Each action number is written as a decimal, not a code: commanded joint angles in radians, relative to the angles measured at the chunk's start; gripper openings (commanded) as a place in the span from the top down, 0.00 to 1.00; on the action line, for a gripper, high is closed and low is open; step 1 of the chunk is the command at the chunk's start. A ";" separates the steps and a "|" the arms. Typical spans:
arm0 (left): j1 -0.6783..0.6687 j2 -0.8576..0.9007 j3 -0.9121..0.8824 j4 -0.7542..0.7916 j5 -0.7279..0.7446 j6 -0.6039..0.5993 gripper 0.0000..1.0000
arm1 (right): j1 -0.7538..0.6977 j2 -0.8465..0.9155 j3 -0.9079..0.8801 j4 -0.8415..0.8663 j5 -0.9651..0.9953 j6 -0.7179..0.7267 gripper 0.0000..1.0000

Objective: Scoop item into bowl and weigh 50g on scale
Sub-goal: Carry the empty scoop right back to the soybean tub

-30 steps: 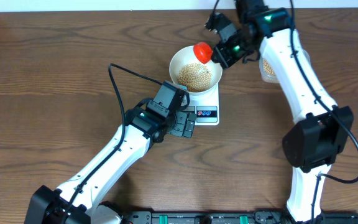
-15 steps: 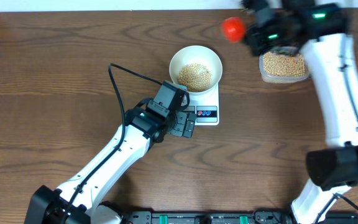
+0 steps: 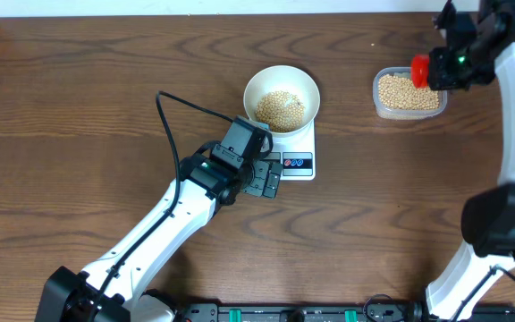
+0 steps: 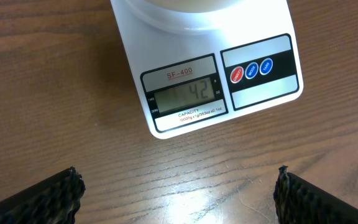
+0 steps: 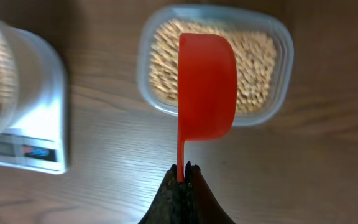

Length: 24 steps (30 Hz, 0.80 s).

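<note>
Right wrist view: the right gripper (image 5: 182, 171) is pressed together on the thin handle of a red scoop (image 5: 207, 87). No beans show on the scoop.
Scoop position: it is held over the clear tub (image 5: 278, 37) of beans (image 5: 257, 62). Whether it touches them cannot be told.
Overhead view, right side: the tub (image 3: 409, 92) stands near the far right corner of the desk.
Overhead view, centre: the bowl (image 3: 250, 89) sits on the scale (image 3: 298, 163) near the middle of the far edge. A heap of beans (image 3: 280, 107) is already in the bowl.
Left wrist view: the left gripper (image 4: 178, 186) is spread wide with nothing between its fingers (image 4: 42, 199). It hovers over bare desk just on the near side of the scale (image 4: 253, 93).
Display: the display (image 4: 182, 94) reads 42.
Step in hand: judged as a return to the tub for a top-up, since the reading falls short of 50.
Next move calls for: a small partial scoop, not a full one. It should be carried level to the bowl and tipped out gradually while the reading is watched.
Hidden or unclear: the left wrist view cuts the bowl off at its top edge. The right wrist view shows the bowl blurred and cropped at the left. The display is legible only from the left wrist. The right gripper's dark fingers merge, so their contact on the handle is hard to make out.
</note>
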 commanded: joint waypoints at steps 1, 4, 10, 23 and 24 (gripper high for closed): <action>0.003 -0.008 -0.008 0.000 -0.013 0.006 0.00 | 0.000 0.066 -0.026 -0.003 0.110 0.040 0.99; 0.003 -0.008 -0.008 0.000 -0.013 0.006 0.00 | 0.000 0.100 -0.027 -0.002 0.111 0.040 0.99; 0.003 -0.008 -0.008 0.000 -0.013 0.006 0.00 | 0.000 0.163 -0.028 0.024 0.124 0.044 0.99; 0.003 -0.008 -0.008 0.000 -0.013 0.006 0.00 | 0.006 0.203 -0.047 0.119 -0.113 0.043 0.99; 0.003 -0.008 -0.008 0.000 -0.013 0.006 0.00 | 0.006 0.203 -0.047 0.122 -0.121 0.043 0.99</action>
